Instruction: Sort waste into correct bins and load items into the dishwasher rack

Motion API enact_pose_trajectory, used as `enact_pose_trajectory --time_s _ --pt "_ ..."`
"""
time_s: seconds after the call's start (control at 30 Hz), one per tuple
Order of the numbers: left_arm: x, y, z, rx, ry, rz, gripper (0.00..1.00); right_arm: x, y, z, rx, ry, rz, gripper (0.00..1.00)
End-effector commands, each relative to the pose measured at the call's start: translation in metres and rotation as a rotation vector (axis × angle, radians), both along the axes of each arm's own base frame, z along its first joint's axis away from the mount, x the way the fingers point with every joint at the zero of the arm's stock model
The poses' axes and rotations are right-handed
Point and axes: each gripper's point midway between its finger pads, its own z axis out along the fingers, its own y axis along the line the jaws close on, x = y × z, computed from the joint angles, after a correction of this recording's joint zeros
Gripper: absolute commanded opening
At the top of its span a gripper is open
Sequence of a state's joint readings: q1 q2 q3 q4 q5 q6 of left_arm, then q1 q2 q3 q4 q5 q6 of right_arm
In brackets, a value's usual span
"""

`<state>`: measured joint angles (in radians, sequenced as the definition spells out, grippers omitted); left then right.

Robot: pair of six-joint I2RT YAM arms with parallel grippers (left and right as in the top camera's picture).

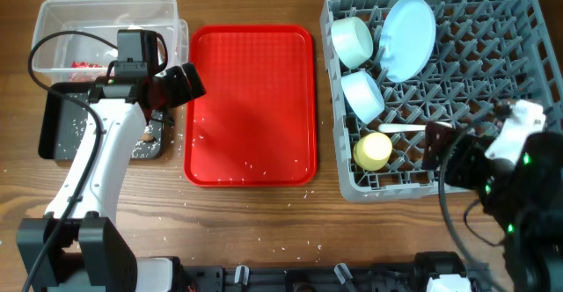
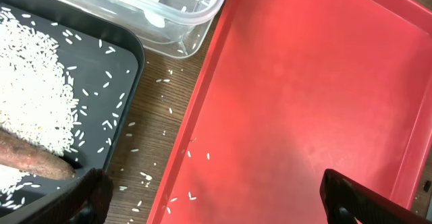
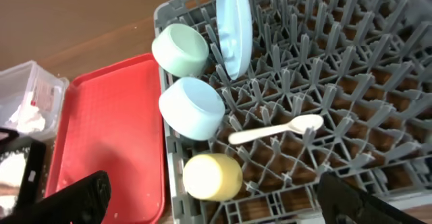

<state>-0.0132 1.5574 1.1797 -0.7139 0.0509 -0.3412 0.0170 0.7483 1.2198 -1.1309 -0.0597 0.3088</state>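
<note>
The grey dishwasher rack [image 1: 493,90] holds a pale blue plate [image 1: 409,37] on edge, two bowls [image 1: 352,41] [image 1: 362,96], a yellow cup [image 1: 373,150] and a white spoon [image 1: 400,130]. My right gripper [image 1: 437,147] hangs open and empty over the rack's front, above the cup [image 3: 212,177] in its wrist view. My left gripper [image 1: 180,85] is open and empty over the red tray's left edge [image 2: 196,136]. The black tray [image 2: 125,62] holds rice crumbs [image 2: 34,96] and a brown stick [image 2: 30,160]. The clear tub [image 1: 106,15] holds the red wrapper [image 1: 85,66].
The flat red serving tray [image 1: 251,107] lies between the bins and the rack, with a few rice grains [image 2: 192,197] on it. More grains lie on the wooden table [image 2: 145,177] between the black tray and the red tray.
</note>
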Motion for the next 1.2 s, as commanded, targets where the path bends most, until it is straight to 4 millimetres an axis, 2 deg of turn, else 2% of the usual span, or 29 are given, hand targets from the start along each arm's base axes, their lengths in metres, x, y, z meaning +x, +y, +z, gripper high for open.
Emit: enact_pose_trajectory --time_s 0.0,0.1,0.2,0.23,0.3,0.37,0.43,0.53,0.63,0.8,0.9,1.17 --pt "0.004 -0.001 0.011 0.008 -0.031 -0.021 1.00 -0.010 -0.008 0.008 -0.062 -0.040 -0.009 1.00" --pt "0.004 -0.001 0.011 0.008 -0.031 -0.021 1.00 0.000 -0.017 0.018 -0.099 -0.105 -0.053 1.00" --pt "0.004 -0.001 0.011 0.008 -0.031 -0.021 1.00 0.012 -0.022 0.018 -0.120 -0.236 -0.070 1.00" --pt "0.004 -0.001 0.011 0.008 -0.032 -0.021 1.00 0.011 -0.022 0.010 -0.143 -0.293 -0.062 1.00" --pt "0.004 -0.001 0.011 0.008 -0.031 -0.021 1.00 0.008 -0.021 -0.021 -0.152 -0.419 -0.054 1.00" --pt "0.004 -0.001 0.011 0.008 -0.032 -0.021 1.00 0.014 -0.012 -0.047 -0.102 -0.577 -0.023 1.00" --pt "0.004 -0.001 0.011 0.008 -0.032 -0.021 1.00 0.019 -0.012 -0.065 -0.047 -0.653 -0.044 1.00" --pt "0.004 -0.001 0.011 0.008 -0.031 -0.021 1.00 0.024 -0.012 -0.096 -0.054 -0.671 -0.043 1.00" --pt "0.004 -0.001 0.011 0.008 -0.031 -0.021 1.00 0.028 -0.011 -0.110 -0.055 -0.654 -0.034 1.00" --pt "0.004 -0.001 0.011 0.008 -0.031 -0.021 1.00 0.035 -0.009 -0.122 -0.071 -0.703 -0.013 1.00" --pt "0.004 -0.001 0.010 0.008 -0.031 -0.021 1.00 0.035 -0.007 -0.132 -0.069 -0.668 -0.001 1.00" --pt "0.004 -0.001 0.011 0.008 -0.031 -0.021 1.00 0.035 -0.004 -0.131 -0.027 -0.669 0.003 1.00"
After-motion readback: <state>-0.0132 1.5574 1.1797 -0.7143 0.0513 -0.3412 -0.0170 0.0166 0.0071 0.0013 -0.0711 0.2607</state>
